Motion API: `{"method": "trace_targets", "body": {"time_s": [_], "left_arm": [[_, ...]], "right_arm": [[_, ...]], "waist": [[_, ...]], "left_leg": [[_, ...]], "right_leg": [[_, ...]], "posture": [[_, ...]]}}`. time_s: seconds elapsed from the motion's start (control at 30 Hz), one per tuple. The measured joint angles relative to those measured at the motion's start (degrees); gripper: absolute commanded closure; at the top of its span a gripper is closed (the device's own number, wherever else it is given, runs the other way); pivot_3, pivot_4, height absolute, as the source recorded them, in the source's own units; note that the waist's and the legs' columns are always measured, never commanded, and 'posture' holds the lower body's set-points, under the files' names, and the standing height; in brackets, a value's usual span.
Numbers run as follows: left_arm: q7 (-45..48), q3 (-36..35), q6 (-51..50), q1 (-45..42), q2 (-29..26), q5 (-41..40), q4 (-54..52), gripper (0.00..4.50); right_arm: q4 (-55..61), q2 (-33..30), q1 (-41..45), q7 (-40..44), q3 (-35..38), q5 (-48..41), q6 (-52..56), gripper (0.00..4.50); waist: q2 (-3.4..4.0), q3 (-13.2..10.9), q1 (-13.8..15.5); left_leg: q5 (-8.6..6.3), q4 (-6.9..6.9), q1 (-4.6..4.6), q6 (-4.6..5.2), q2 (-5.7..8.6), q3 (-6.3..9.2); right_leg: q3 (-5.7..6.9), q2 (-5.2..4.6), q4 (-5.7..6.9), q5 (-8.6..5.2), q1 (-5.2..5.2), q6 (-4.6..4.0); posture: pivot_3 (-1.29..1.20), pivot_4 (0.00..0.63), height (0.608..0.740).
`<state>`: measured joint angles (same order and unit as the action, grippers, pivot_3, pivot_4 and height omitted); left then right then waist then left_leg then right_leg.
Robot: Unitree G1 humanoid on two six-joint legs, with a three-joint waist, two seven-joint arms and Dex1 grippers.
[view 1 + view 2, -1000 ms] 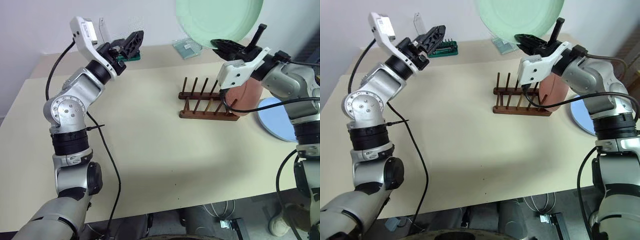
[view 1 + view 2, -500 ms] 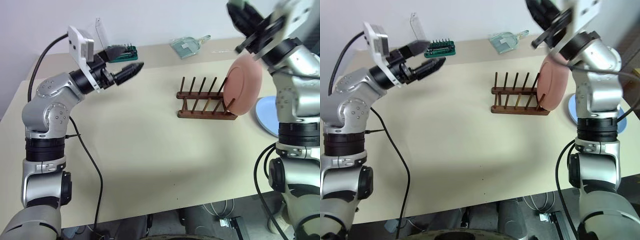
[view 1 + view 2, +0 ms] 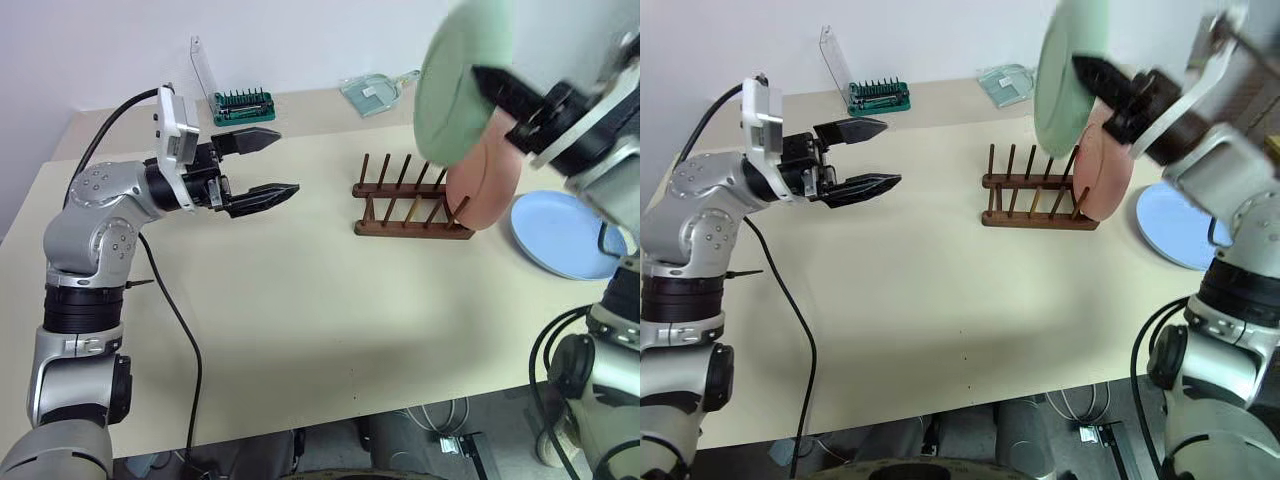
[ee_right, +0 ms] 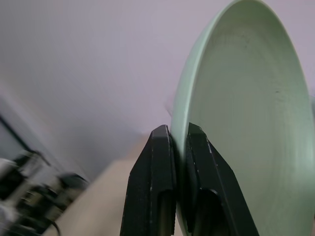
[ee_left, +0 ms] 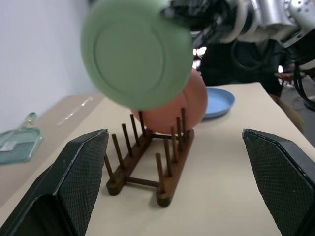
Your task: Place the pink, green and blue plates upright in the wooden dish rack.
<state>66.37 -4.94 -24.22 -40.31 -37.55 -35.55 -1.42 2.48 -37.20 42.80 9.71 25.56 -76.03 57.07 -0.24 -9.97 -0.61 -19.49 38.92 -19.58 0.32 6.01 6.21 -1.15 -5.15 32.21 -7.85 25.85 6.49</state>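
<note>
Green plate (image 3: 462, 85): pale mint, pinched by its rim in the right gripper (image 4: 178, 147), jaws clamped narrow on the edge; it is carried on edge, tilted, in the air above the rack's right end
Pink plate (image 3: 490, 182): salmon, standing upright in the wooden dish rack (image 3: 410, 208) at its right end; directly below the held plate and partly hidden by it
Blue plate (image 3: 563, 232): lies flat on the table (image 3: 300, 310), under the right arm, just beside the rack's right end; not yet handled
Left gripper (image 3: 262, 165): spread wide, holding nothing; points level toward the rack from well apart
Step in hand: racking the green plate, second of three
Next move: I judge the right gripper must lower the rim between free pegs left of the pink plate; the risk is knocking the pink plate
</note>
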Motion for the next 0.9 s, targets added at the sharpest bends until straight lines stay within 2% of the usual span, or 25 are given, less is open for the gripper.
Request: {"method": "trace_targets", "body": {"time_s": [0.53, 0.9], "left_arm": [[1.05, 1.38, -0.10, 1.24, -0.12, 0.10, -1.09, 0.04], [0.56, 1.38, -0.09, 1.23, 0.00, 0.10, -1.20, 0.04]], "right_arm": [[-3.88, 0.09, -4.09, -1.41, 4.02, -1.32, -0.38, 4.50], [-2.58, -0.03, -2.10, -0.78, 4.54, -9.95, -0.13, 4.50]], "waist": [[0.00, 0.01, 0.00], [0.00, 0.01, 0.09]], "left_leg": [[-0.02, 0.04, 0.00, 0.03, -0.02, -0.01], [-0.02, 0.05, 0.00, 0.04, -0.02, 0.00]], "right_leg": [[0.00, 0.03, -0.01, 0.00, -0.03, 0.01], [0.00, 0.02, -0.02, 0.00, -0.05, 0.01]], "posture": [[0.00, 0.150, 0.740], [0.00, 0.150, 0.740]]}}
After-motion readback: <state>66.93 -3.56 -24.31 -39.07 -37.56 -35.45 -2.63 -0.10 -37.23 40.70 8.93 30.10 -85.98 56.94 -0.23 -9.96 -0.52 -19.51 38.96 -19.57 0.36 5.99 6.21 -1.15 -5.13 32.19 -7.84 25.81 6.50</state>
